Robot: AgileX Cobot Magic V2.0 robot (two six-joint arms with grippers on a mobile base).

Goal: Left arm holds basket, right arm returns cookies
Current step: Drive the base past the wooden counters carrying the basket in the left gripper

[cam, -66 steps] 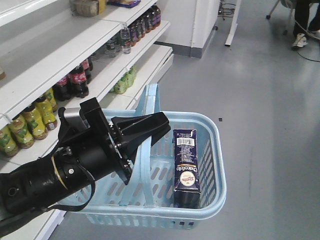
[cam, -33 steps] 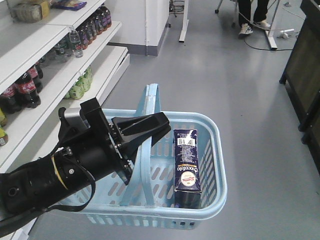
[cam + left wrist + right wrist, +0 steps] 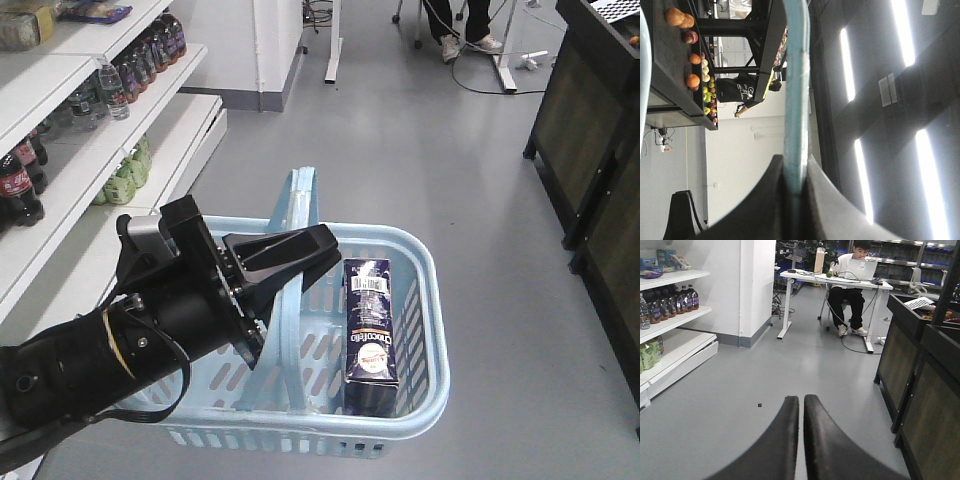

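With our left hand [image 3: 322, 248] clamped on a handle [image 3: 300, 200] of the basket [image 3: 436, 330] and the cookies [image 3: 368, 320] upright inside the basket, we judged that our closed, empty right hand [image 3: 801, 410] next needed to open and reach in.

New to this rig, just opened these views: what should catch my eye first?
The left gripper, on a bulky black arm filling the front view's lower left, clamps the light blue basket by a handle. A navy cookies carton stands inside, toward the basket's right wall. White shelves of drink bottles run along the left.
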